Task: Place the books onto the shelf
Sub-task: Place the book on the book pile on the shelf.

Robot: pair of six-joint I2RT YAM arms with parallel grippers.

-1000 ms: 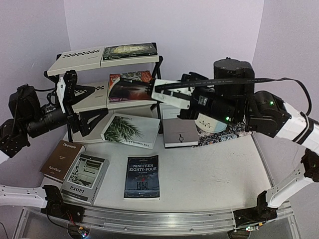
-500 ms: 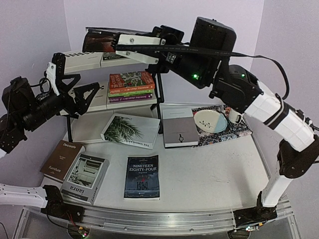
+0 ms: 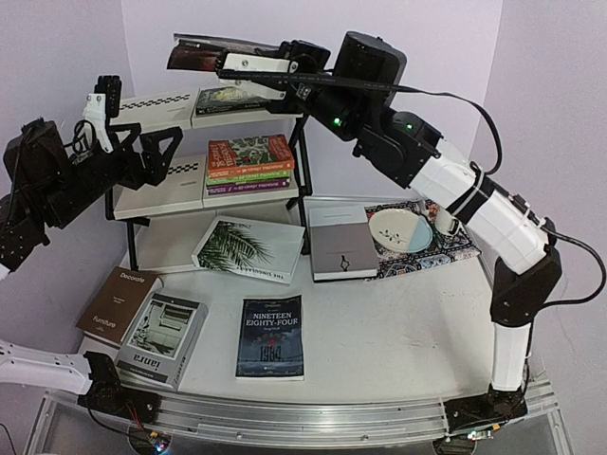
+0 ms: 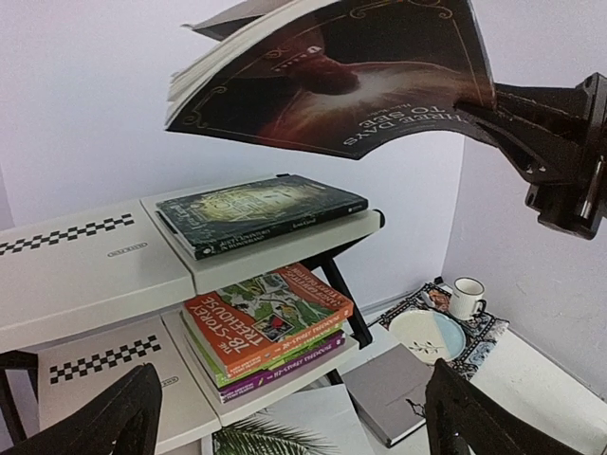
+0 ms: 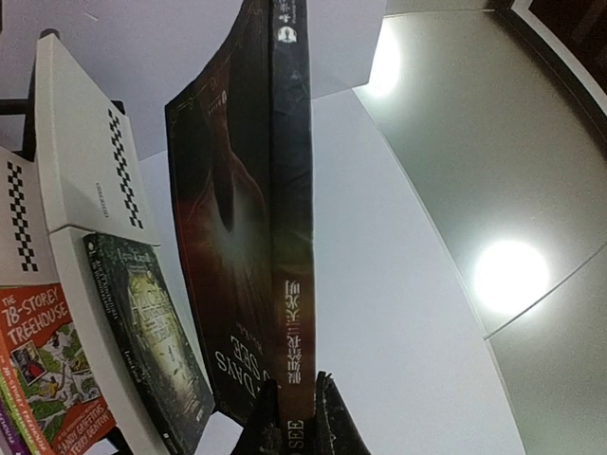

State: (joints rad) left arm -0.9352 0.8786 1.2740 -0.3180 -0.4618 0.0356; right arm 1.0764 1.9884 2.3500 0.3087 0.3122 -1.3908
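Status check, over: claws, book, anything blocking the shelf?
Right claw shut on dark red book, above shelf top tier. Left claw open, empty. Dark green book lies on that tier beneath.

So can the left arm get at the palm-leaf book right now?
Probably yes: the left pincer is open and empty, the palm-leaf book lies uncovered before the shelf, and the right pincer holds a dark book high above.

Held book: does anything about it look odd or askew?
Yes. The book, pinched at one end by the right gripper above the shelf, droops and bows, its cover and pages fanning apart at the free end.
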